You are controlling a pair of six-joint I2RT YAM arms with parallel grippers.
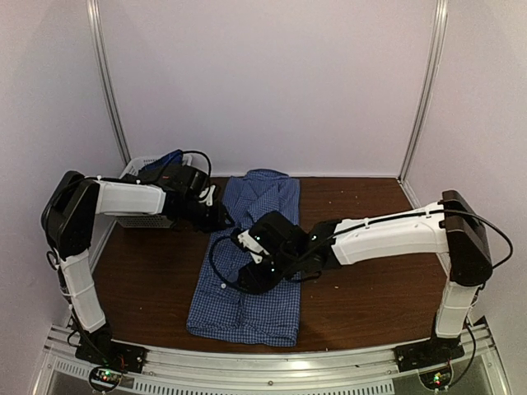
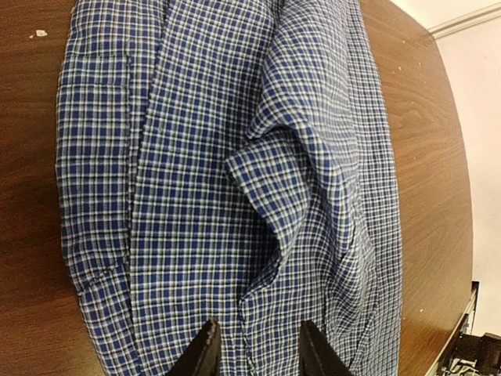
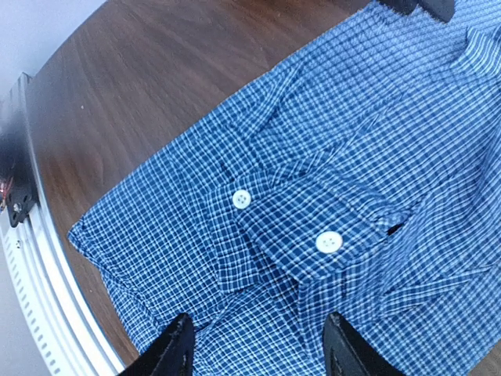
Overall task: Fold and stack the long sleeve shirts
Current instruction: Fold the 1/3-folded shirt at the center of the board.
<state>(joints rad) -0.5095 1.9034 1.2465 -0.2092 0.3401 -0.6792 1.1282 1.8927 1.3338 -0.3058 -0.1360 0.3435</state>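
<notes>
A blue and white checked long sleeve shirt (image 1: 247, 304) lies lengthwise on the brown table, folded into a long narrow strip from the back middle to the front edge. My left gripper (image 1: 221, 216) hovers at the shirt's upper left edge, open and empty; in the left wrist view its fingertips (image 2: 205, 345) stand apart over the cloth (image 2: 219, 196). My right gripper (image 1: 251, 276) is over the middle of the shirt, open wide and empty. In the right wrist view a buttoned cuff (image 3: 313, 227) with two white buttons lies just ahead of the right gripper (image 3: 258, 345).
A white basket (image 1: 140, 193) with dark blue cloth (image 1: 165, 160) in it stands at the back left, behind my left arm. White walls close off the back and sides. The metal rail (image 1: 272, 362) runs along the table's front edge.
</notes>
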